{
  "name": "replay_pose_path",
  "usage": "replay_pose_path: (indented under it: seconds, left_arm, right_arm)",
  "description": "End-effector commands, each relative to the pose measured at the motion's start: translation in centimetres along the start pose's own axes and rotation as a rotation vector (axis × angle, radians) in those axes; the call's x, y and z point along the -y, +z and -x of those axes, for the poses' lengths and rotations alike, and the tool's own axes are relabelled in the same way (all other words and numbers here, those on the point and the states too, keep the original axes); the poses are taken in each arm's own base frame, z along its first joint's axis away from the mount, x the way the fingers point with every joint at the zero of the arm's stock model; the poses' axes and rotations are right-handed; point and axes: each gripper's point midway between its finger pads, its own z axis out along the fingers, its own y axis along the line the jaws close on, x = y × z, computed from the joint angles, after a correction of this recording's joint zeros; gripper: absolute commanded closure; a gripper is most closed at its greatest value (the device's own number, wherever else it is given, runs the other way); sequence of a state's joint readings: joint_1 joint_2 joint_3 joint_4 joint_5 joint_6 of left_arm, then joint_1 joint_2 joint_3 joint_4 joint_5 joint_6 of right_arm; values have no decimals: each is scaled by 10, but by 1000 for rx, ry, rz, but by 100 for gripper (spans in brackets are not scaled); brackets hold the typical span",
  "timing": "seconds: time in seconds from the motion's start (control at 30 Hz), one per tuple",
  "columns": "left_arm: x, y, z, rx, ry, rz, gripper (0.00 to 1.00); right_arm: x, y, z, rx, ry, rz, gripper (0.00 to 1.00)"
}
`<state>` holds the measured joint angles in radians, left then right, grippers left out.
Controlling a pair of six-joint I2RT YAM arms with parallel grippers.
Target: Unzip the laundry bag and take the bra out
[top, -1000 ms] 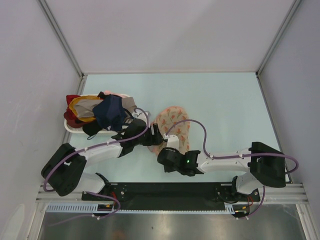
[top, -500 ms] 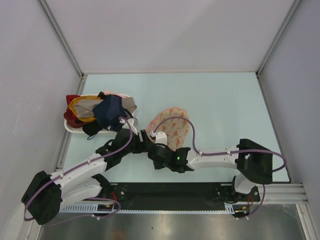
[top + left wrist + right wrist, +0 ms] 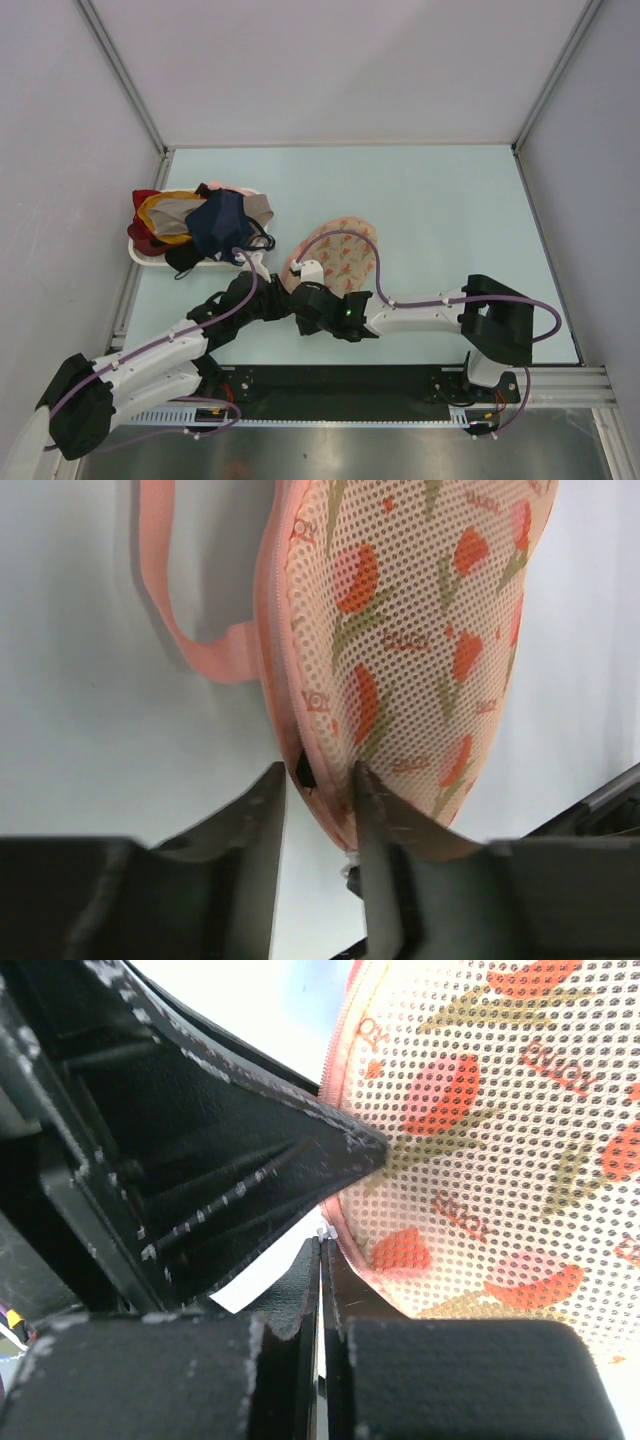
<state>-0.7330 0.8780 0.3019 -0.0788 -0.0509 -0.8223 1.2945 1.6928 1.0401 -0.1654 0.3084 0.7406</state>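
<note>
**Top view.** The laundry bag (image 3: 340,262), a flat oval mesh pouch printed with red-orange flowers, lies on the pale table (image 3: 450,210). Both arms meet at the bag's near edge, at the end toward the left arm. A purple cable (image 3: 372,245) from the right arm arches over the bag. A heap of garments (image 3: 205,222) in navy, red and yellow sits in a white tray (image 3: 140,257), well apart from the bag on its left-arm side.

**Left wrist view.** The left gripper (image 3: 318,778) straddles the bag's pink zip rim (image 3: 270,650), with 1 finger on each side. A small dark part (image 3: 303,772) sits on the rim in the gap between them. The 2 fingers stand partly spread; whether they press the rim cannot be told. A pink strap loop (image 3: 185,630) lies on the table beside the rim, on the side away from the mesh face.

**Right wrist view.** The right gripper (image 3: 321,1250) has its 2 fingers pressed together, with the tips right at the bag's rim. Whether any fabric is pinched between them cannot be told. Here 1 finger of the left gripper touches the mesh just beside the right gripper.
</note>
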Motion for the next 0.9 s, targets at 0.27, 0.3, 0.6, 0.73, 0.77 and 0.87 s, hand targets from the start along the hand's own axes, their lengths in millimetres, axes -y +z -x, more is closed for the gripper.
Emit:
replay_pose_path:
  seconds: [0.27,0.3,0.6,0.73,0.77,0.87]
  left_arm:
    - [7,2,19,59,-9,21,100]
    - [8,2,20,63,-8,21,100]
    - [10,3,33,95,17,50,100]
    - [10,6,37,98,28,58,100]
    - [11,6,40,103,28,57,100]
    - [11,8,44,108,32,62,100]
  right_arm:
    - [-12,-2,16,42,17,38,100]
    - [-12,-2,16,43,19,39,100]
    - [-5,-5,9,33,29,23,100]
    - [4,-9,5,29,38,5,100]
    - [4,-10,5,32,45,4,100]
    - [10,-12,3,31,55,-10,100]
